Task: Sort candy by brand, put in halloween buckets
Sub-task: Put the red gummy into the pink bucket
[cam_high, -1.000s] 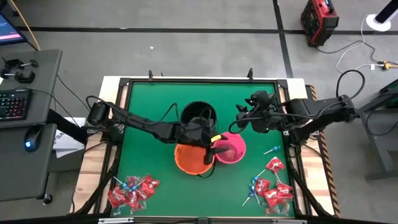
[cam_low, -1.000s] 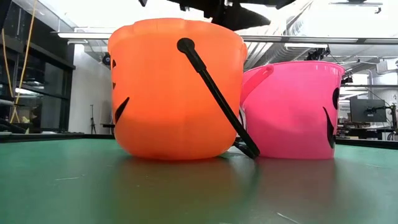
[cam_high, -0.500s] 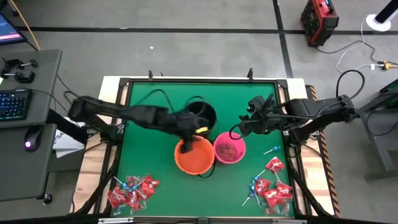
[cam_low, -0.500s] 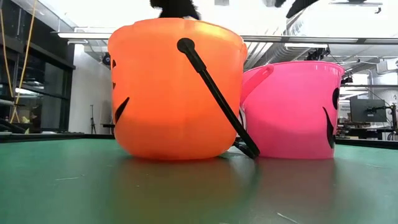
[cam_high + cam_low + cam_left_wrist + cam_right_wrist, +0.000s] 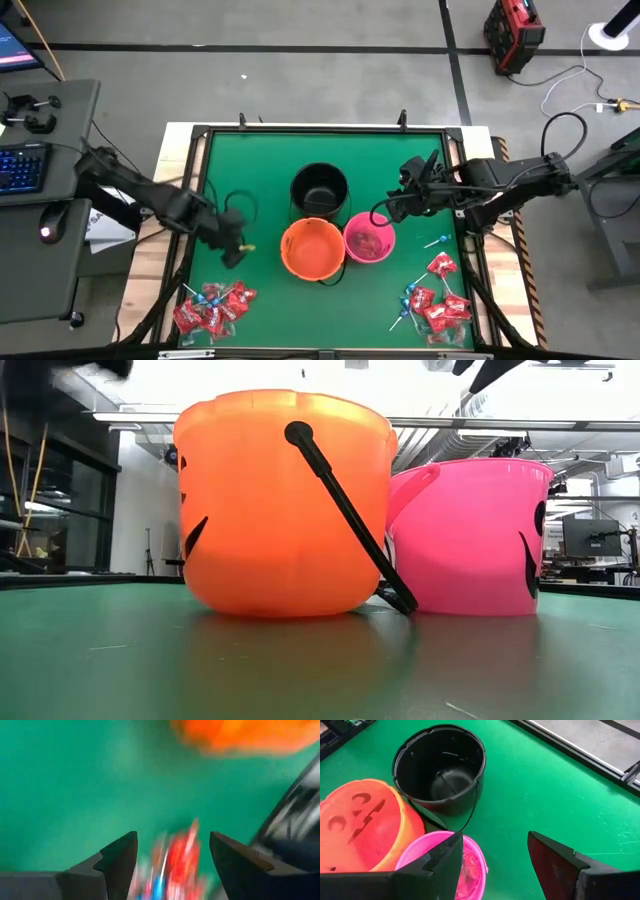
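My left wrist view is smeared: the candy [image 5: 172, 865] between the fingers is a red-blue blur, and the orange bucket [image 5: 245, 735] runs off the edge. At table height the orange bucket hides the black one entirely. The pink bucket [image 5: 470, 865] is half behind my right fingers [image 5: 445, 865].

It looked like a robotics lab or workshop. The green-topped counter [image 5: 260, 170] stood on a grey concrete floor [image 5: 300, 80] marked with dark tape lines. Beside it was a desk with a keyboard [image 5: 20, 165] and mouse [image 5: 48, 232], and a red equipment case [image 5: 515, 32] with loose cables. Beyond, exposed ceiling ducts [image 5: 450, 430] and what seemed a monitor [image 5: 590, 538] showed
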